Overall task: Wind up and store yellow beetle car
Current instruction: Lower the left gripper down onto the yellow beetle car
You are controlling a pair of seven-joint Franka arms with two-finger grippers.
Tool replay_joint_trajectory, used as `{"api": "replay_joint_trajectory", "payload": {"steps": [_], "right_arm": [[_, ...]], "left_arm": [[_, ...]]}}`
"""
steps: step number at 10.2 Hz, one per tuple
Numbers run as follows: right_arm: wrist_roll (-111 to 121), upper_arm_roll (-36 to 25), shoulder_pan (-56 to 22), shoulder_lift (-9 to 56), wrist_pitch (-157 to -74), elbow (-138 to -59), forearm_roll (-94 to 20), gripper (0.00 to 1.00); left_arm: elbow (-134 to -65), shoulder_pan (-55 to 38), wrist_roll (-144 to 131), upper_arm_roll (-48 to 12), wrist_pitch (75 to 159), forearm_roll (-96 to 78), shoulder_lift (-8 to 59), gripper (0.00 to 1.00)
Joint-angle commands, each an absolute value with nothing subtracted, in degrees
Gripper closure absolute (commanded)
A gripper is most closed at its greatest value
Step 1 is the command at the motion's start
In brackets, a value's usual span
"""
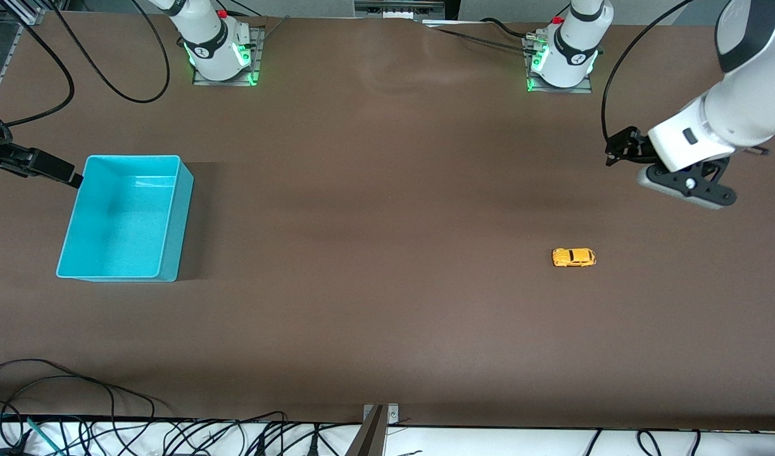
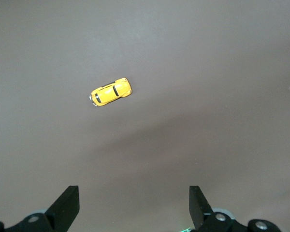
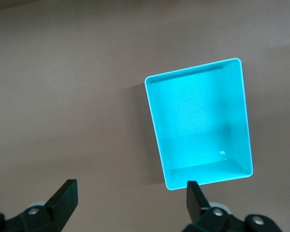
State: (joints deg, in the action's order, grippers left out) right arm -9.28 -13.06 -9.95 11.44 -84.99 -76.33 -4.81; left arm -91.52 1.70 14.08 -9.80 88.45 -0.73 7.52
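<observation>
The yellow beetle car [image 1: 574, 257] is a tiny yellow-orange toy with dark windows. It stands on its wheels on the brown table toward the left arm's end. My left gripper [image 1: 617, 151] hangs open and empty in the air over bare table, apart from the car. In the left wrist view the car [image 2: 110, 92] lies well ahead of the open gripper [image 2: 134, 204]. The turquoise bin [image 1: 180, 215] is empty at the right arm's end. My right gripper [image 1: 73, 178] is open and empty high above the bin's rim; the right wrist view shows the bin [image 3: 157, 123] and the gripper [image 3: 130, 199].
Both robot bases [image 1: 220, 47] [image 1: 565, 54] stand along the table's edge farthest from the front camera. Cables [image 1: 77, 392] lie at the table edge nearest the front camera. Brown table top [image 1: 375, 240] stretches between the bin and the car.
</observation>
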Motion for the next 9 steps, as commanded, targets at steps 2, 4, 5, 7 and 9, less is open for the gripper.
{"api": "replay_joint_trajectory", "payload": {"steps": [2,4,5,7,9], "right_arm": [[-9.76,-13.1,-9.93,11.51,-84.2,-75.76,-5.54,0.0],[-9.76,-13.1,-9.93,11.51,-84.2,-75.76,-5.54,0.0],[-9.76,-13.1,-9.93,11.51,-84.2,-75.76,-5.54,0.0],[-9.67,-13.18,-9.93,11.51,-84.2,-75.85,-5.54,0.0],[-9.67,-13.18,-9.93,11.51,-84.2,-75.85,-5.54,0.0]], "left_arm": [[-90.44,2.11,27.11,-10.02,92.54,2.1,14.57,0.0],[-90.96,2.81,39.92,-10.02,96.75,2.99,19.05,0.0],[-91.49,2.99,46.43,-10.02,99.64,3.16,21.51,0.0],[-95.07,3.34,57.17,-9.93,107.1,3.25,24.16,0.0],[-102.09,3.34,64.39,-10.02,117.1,6.22,24.08,0.0]]}}
